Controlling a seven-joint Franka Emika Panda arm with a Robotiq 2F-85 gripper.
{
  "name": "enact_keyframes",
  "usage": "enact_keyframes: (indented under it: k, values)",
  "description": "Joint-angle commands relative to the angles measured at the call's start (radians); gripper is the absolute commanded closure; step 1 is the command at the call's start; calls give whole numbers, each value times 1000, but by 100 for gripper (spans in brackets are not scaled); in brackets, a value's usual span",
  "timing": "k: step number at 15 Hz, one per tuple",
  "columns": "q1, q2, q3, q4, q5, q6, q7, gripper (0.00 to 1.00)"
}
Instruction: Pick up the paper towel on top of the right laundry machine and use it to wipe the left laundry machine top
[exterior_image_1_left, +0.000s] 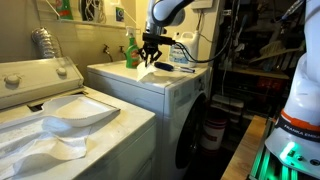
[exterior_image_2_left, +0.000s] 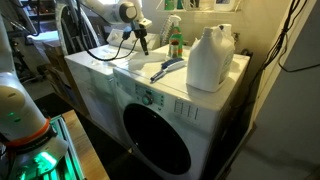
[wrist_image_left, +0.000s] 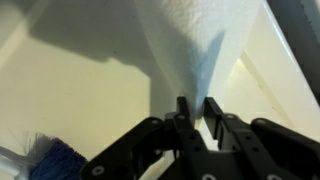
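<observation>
My gripper (exterior_image_1_left: 151, 58) hangs over the back of the right laundry machine (exterior_image_1_left: 170, 95), the white front-loader with the round dark door (exterior_image_2_left: 155, 135). In the wrist view the fingers (wrist_image_left: 197, 112) are opening on a corner of the white paper towel (wrist_image_left: 190, 45), which fans out from the jaws above the machine's flat top. The towel also shows under the gripper in both exterior views (exterior_image_1_left: 146, 71) (exterior_image_2_left: 138, 64). The left laundry machine top (exterior_image_1_left: 20, 100) is off-white and glossy, with a raised knob panel (exterior_image_1_left: 30, 75) at the back; it lies apart from the gripper.
A blue-bristled brush (exterior_image_2_left: 168, 69) (wrist_image_left: 55, 160) lies on the right machine beside the towel. A white jug (exterior_image_2_left: 210, 60) and a green bottle (exterior_image_2_left: 175, 42) stand at the back. A crumpled white sheet (exterior_image_1_left: 65, 125) lies on the left machine top.
</observation>
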Motion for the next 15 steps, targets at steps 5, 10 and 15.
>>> enact_keyframes:
  k: [5, 10, 15]
  values:
    - [5, -54, -22, -27, -10, -132, -88, 15]
    - [24, -149, 2, 24, -41, -431, -14, 0]
    - [-8, -280, 16, -14, -44, -599, -131, 0]
